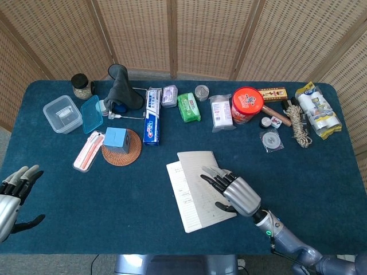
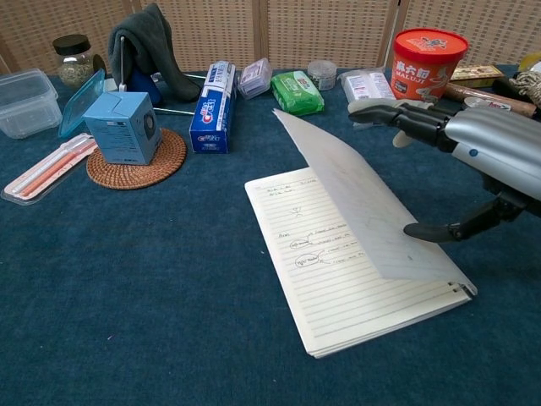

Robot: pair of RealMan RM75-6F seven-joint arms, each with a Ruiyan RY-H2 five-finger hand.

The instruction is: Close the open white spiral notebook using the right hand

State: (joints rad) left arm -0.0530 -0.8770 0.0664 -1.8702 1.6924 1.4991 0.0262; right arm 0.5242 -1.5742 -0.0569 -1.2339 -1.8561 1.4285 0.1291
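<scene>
One white spiral notebook near the front middle of the blue surface, half shut: the right-hand leaf stood tilted up over the lined pages, handwriting visible on the page beneath. Spiral binding hidden behind the raised leaf in the chest view.

Two hands. Right hand over the notebook's right side, fingers stretched apart above the leaf, thumb low by its outer edge; held nothing. Couldn't tell whether fingertips actually touched the paper. Wrist cut off at the chest view's right edge. Left hand at the front left corner, well apart from the notebook, fingers spread, empty, partly cropped by the frame; seen in head view only.

Along the back:
- one red tub
- one green packet
- one toothpaste box
- one blue cube on one woven coaster
- one clear container, its blue lid beside it
- one glass jar
- one coil of twine

Small items around the red tub too small to identify.
</scene>
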